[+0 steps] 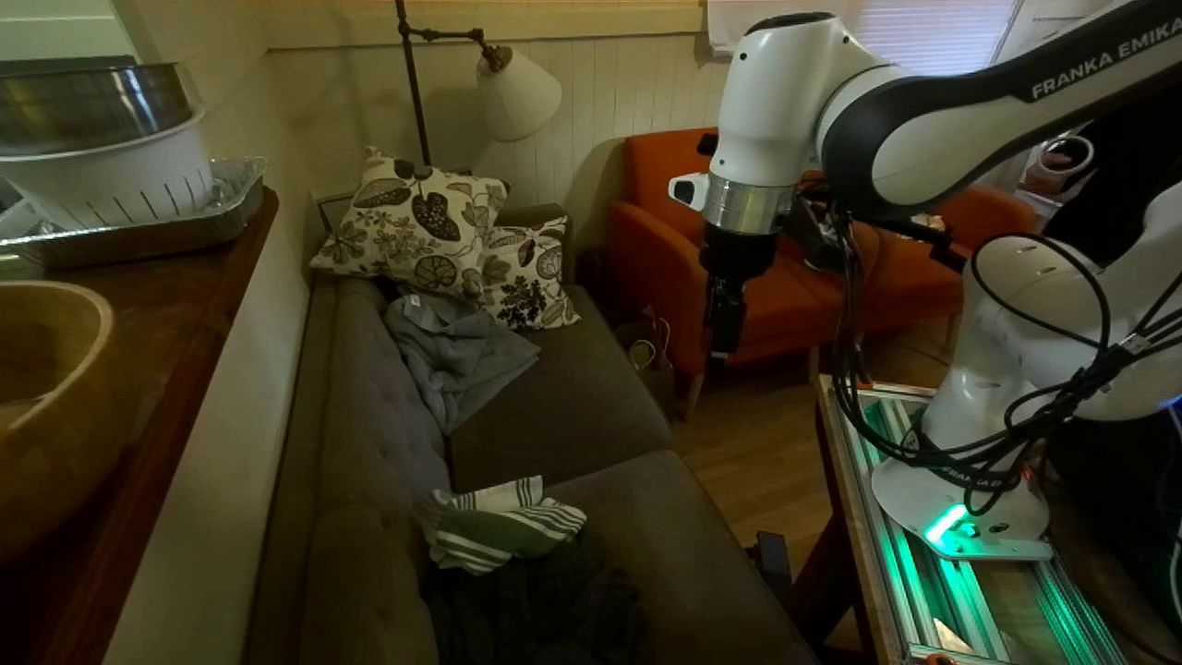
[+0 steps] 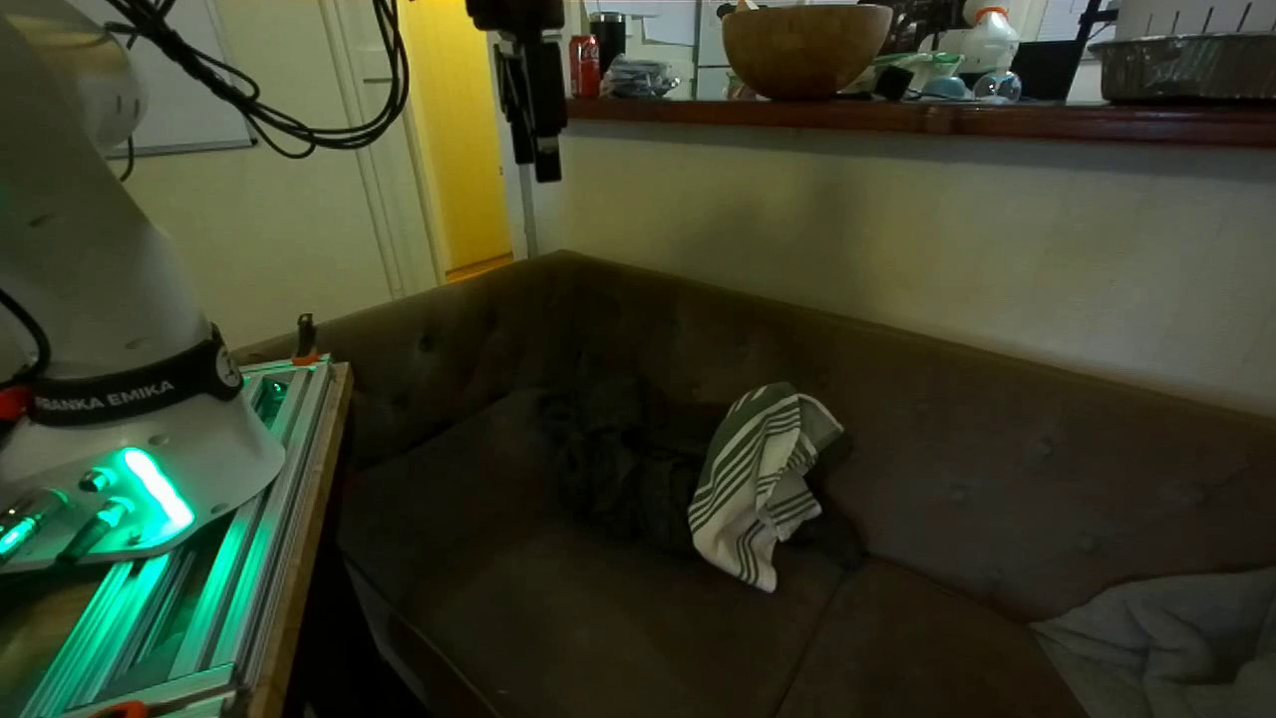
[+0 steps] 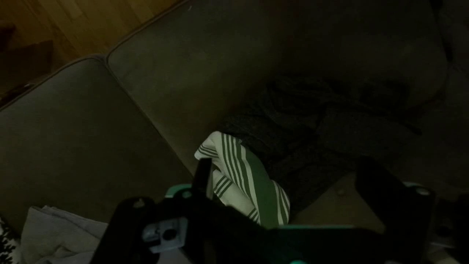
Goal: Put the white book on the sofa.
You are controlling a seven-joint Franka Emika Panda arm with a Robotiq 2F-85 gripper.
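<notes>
The white book does not show in any view; it is hidden or out of view. The sofa (image 1: 637,499) is long, dark grey-brown and flat-cushioned; it also shows in an exterior view (image 2: 478,588) and in the wrist view (image 3: 183,73). My gripper (image 1: 723,346) hangs pointing down, high above the sofa's level. It shows against the wall in an exterior view (image 2: 538,165). In the wrist view my gripper (image 3: 285,170) is open, its two dark fingers wide apart with nothing held between them. The sofa and cloths lie well below it.
A green-white striped cloth (image 1: 499,526) and a dark cloth (image 2: 608,459) lie on the sofa. A grey cloth (image 1: 462,351) and floral pillows (image 1: 416,222) lie farther along. An orange armchair (image 1: 646,222) bears dark items. A lamp (image 1: 519,92) and counter (image 2: 997,120) border the sofa.
</notes>
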